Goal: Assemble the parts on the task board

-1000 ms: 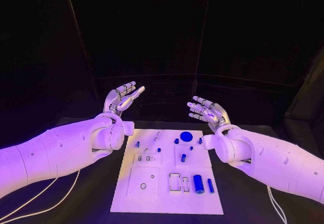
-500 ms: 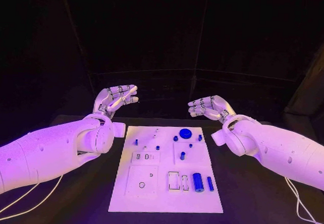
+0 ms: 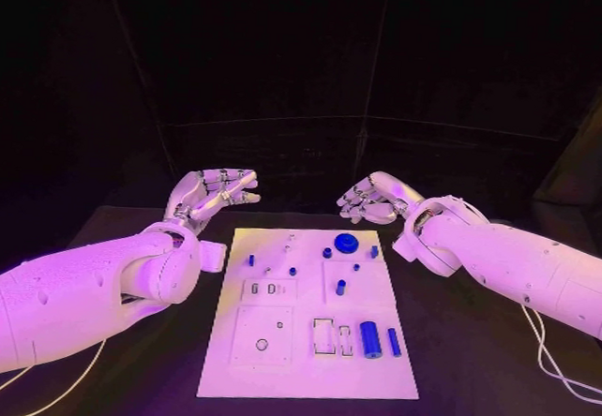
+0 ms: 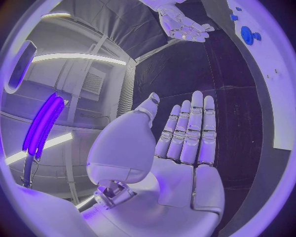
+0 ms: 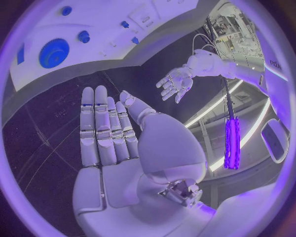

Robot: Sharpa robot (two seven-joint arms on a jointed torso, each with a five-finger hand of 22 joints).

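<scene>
white task board (image 3: 306,382), blue parts (image 3: 370,339), black table (image 3: 469,367), white hands (image 3: 210,192)

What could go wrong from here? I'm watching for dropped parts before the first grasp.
Both hands, left hand and right hand, are empty beyond the task board. The small blue pegs stand close together by the blue gear, so reaching fingers might knock a neighbour over.

The task board (image 3: 310,359) looked like matt white plastic, smooth and flat. The parts (image 3: 370,339) on it had a glossy blue finish, possibly plastic. The table (image 3: 482,368) was black and matt. Both the left hand (image 3: 210,192) and the right hand (image 3: 372,200) showed smooth, satin white surfaces.
</scene>
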